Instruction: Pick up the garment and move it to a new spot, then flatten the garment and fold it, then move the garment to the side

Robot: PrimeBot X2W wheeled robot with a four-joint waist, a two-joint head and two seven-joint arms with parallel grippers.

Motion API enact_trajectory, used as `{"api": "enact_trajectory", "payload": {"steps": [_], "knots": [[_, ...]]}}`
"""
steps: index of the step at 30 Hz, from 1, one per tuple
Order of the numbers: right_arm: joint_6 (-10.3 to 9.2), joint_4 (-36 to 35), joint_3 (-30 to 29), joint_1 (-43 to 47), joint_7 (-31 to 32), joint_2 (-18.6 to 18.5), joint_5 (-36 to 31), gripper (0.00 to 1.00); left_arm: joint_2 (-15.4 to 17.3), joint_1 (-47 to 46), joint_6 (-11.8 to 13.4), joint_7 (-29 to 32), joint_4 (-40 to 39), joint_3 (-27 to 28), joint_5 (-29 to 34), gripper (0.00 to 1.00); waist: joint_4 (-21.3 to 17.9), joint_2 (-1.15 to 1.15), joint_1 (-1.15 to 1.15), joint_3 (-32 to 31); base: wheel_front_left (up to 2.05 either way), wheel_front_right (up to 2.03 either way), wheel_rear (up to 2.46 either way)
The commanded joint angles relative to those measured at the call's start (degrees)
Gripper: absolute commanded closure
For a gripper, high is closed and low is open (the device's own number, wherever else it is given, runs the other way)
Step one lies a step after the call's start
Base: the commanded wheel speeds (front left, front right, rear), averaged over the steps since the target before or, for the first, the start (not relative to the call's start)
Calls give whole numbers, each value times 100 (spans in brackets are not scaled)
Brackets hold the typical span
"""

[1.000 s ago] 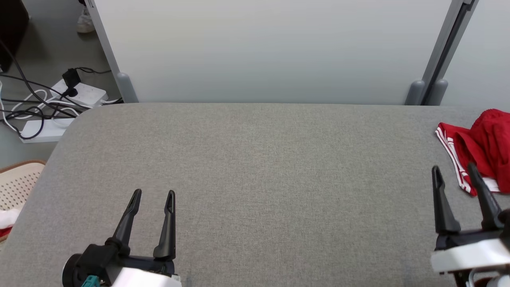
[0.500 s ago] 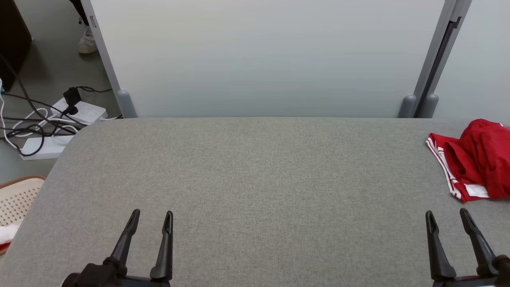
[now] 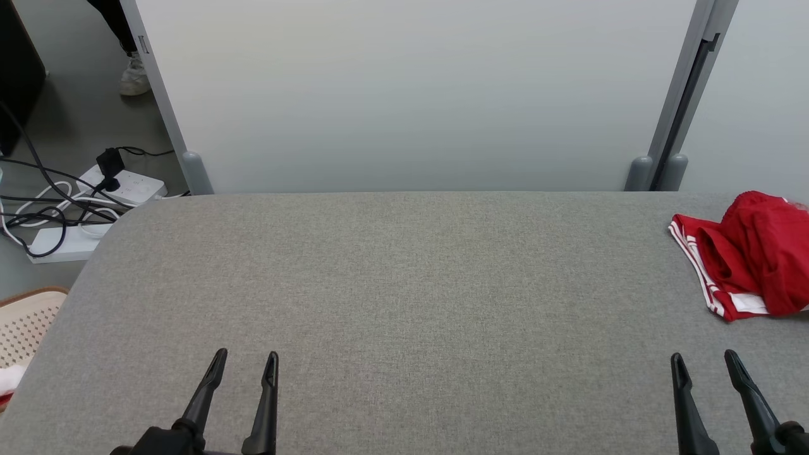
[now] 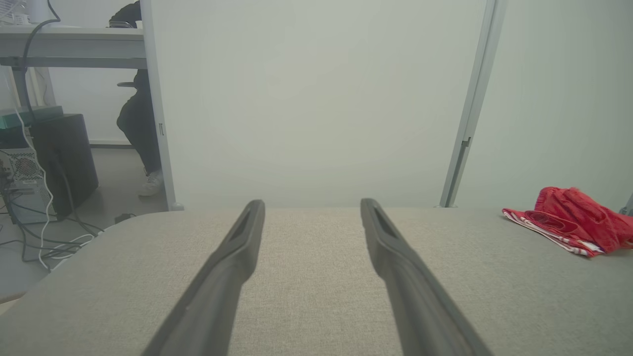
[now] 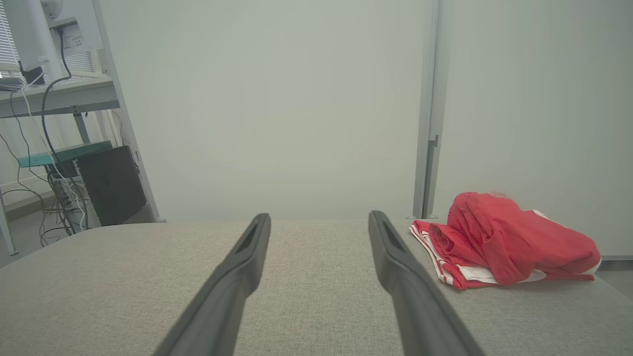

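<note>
The red garment (white-striped, crumpled) lay at the far right of the grey table. The left gripper and right gripper were at the near edge, both spread wide, grasping nothing.

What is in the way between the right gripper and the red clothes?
Nothing visible. Only bare grey table lies between the open right gripper and the red garment, which is crumpled just ahead of it.

Brightly, softly, evenly lit. Crisp in head view; milky and low-contrast in both wrist views, blurring along the dark fingers toward 6 o'clock.
</note>
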Motion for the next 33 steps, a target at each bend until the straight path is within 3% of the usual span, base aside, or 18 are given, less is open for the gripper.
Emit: {"api": "enact_trajectory", "payload": {"steps": [1, 7, 8, 14, 18, 22, 33], "knots": [[23, -186, 133, -148, -34, -95, 8, 0, 2, -152, 22, -59, -130, 179, 62, 0, 1, 0, 0, 0, 0, 0, 0], [23, -189, 140, -141, -34, -77, 23, 0, 1, -161, 41, -59, -77, 197, 137, 0, -10, 0, 0, 16, 0, 0, 0], [0, 0, 34, 16, 0, 13, 6, 100, 0, 0, 10, 0, 55, 7, 122, 100, -9, 0, 0, 16, 0, 0, 0], [-1, 292, 79, 47, 29, 80, 144, 100, -28, 61, 5, 59, 357, -11, 1, 100, -11, 0, 1, 23, 0, 0, 0], [0, 334, 67, -25, 109, 73, 483, 100, -25, -1, -10, 142, 385, 35, -335, 100, -21, 0, 13, 39, 0, 0, 0], [1, 380, 59, -87, 171, 68, 751, 100, -24, -52, -22, 207, 414, 70, -602, 100, -27, 0, 1, 69, 0, 0, 0], [3, 486, 33, -244, 327, 60, 1415, 100, -20, -186, -51, 371, 484, 159, -1265, 100, -43, 0, 0, 122, 0, 0, 0]]}}
